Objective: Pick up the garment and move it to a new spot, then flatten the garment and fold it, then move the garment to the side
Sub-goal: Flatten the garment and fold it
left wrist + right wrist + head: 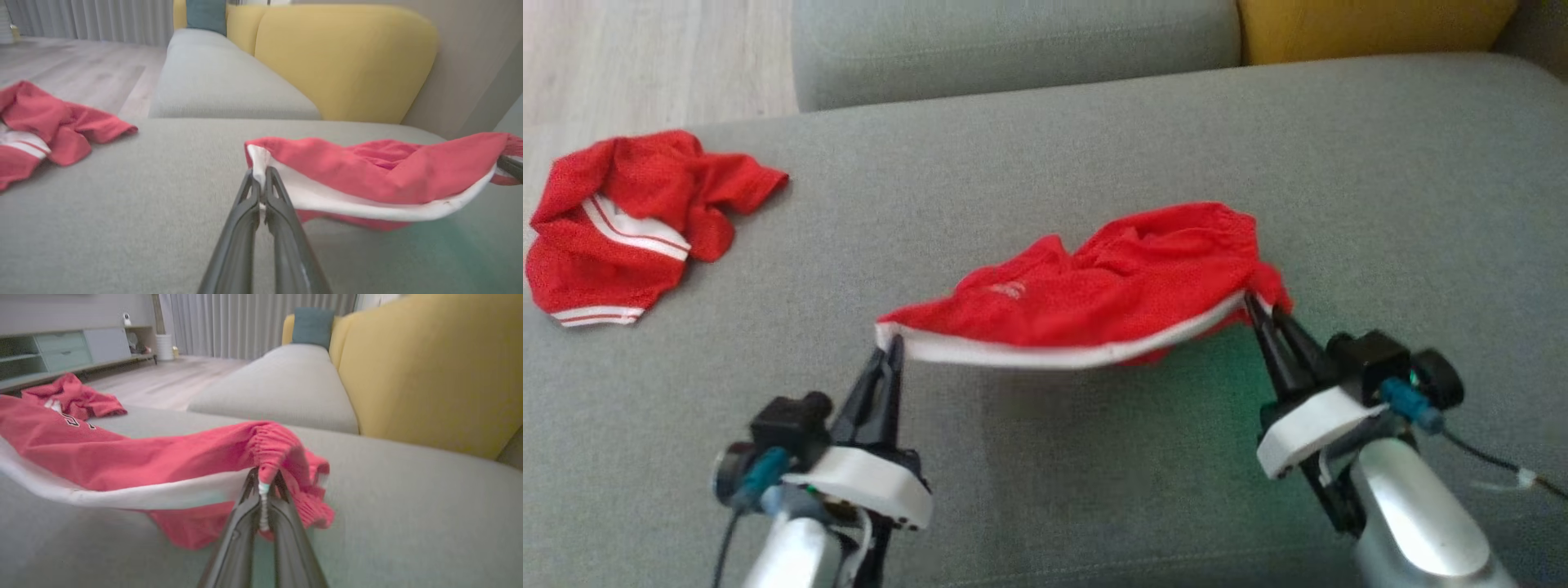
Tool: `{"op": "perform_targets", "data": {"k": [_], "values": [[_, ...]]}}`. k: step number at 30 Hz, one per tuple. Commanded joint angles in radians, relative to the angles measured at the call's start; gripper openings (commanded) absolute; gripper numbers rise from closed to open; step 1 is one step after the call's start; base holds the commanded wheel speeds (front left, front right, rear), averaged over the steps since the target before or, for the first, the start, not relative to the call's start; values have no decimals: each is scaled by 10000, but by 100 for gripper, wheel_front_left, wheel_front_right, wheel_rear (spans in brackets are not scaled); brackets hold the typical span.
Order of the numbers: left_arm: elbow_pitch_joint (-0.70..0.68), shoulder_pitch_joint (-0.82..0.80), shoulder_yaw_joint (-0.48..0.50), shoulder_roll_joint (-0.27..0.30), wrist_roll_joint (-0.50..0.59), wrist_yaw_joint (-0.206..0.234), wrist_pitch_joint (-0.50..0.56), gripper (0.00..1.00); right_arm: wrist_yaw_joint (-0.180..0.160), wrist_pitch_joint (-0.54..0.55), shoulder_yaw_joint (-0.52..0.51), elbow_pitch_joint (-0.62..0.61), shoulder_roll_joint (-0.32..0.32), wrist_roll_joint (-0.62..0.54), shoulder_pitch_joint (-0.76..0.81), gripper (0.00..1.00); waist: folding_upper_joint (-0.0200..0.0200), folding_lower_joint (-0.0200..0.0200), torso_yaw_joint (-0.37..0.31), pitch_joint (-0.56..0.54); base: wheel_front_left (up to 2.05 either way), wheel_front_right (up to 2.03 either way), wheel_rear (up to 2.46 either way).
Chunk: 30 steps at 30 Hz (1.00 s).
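Note:
The garment (1094, 290) is a pair of red shorts with a white edge band, stretched between both grippers just above the grey cushion (1094, 147). My left gripper (892, 341) is shut on the band's left corner; in the left wrist view the same gripper (261, 179) pinches the white corner of the garment (367, 171). At the right end, my right gripper (1255, 304) is shut on the gathered elastic edge. The right wrist view shows that gripper (263, 479) clamped on the garment (143, 457), whose middle sags toward the cushion.
A second red garment (629, 220) with white stripes lies crumpled at the cushion's far left edge, next to the wooden floor (645, 57). Yellow back cushions (343, 61) rise behind the seat. A further grey seat (1013, 41) adjoins at the back.

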Motion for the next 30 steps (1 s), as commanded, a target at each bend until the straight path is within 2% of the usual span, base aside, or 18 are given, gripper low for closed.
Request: {"op": "perform_targets", "data": {"k": [1,11,20,25,30], "values": [[-652,-198,491,227,117,53,-133,0,73,-121,195,-650,-108,100,-505,0,0,0,0,-116,0,0,0],[-4163,-146,1192,1067,841,120,-106,0,73,865,444,-4876,-696,473,-603,0,0,0,-121,-505,0,0,0],[-7735,-1225,1580,2152,1663,126,1090,0,73,2049,140,-8188,-1145,571,-647,0,0,0,-51,-528,0,0,0],[-8357,-2133,1867,2567,1625,-77,1871,0,73,2674,182,-9030,-1397,657,-898,0,0,0,24,-291,0,0,0],[-7242,-3442,2060,2814,1118,-514,2178,0,73,2981,653,-8311,-1445,937,-1761,0,0,0,133,254,0,0,0]]}}
